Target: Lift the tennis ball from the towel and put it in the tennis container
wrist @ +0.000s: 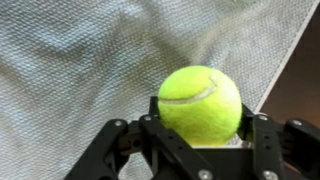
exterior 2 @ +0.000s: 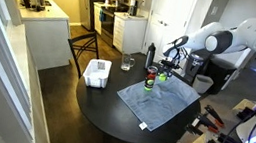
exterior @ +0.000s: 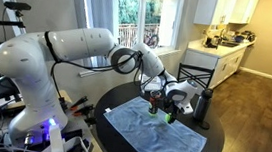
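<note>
Status: hand (wrist: 200, 114) clamped on ball (wrist: 200, 100), hanging just over towel (wrist: 80, 60) near its edge; tube (exterior 2: 150, 83) upright on table (exterior 2: 103, 108), just beside hand, on the towel; axis vertical, mouth up, looks barely ball-wide; probably needs side shift, centring over mouth, straight drop.
</note>
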`<state>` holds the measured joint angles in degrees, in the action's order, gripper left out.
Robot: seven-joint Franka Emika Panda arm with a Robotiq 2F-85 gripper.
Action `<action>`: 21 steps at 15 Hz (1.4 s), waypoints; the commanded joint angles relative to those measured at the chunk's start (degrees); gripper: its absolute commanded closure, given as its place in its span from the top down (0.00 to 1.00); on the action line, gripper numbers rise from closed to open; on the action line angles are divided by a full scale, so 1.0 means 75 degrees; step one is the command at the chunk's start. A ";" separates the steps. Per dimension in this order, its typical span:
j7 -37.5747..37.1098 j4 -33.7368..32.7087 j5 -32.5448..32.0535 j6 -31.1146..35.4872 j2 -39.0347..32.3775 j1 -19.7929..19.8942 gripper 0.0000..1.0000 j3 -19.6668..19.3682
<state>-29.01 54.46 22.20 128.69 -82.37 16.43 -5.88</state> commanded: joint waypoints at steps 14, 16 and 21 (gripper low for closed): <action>0.0408 0.1454 0.0012 0.1031 0.1609 -0.0637 0.43 0.0388; 0.0408 0.1602 0.0003 0.0962 0.1772 -0.0663 0.43 0.0392; 0.0860 0.2472 0.0137 0.0788 0.2715 -0.0530 0.43 0.0693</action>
<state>-26.65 64.21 22.18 135.12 -69.79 11.48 -2.54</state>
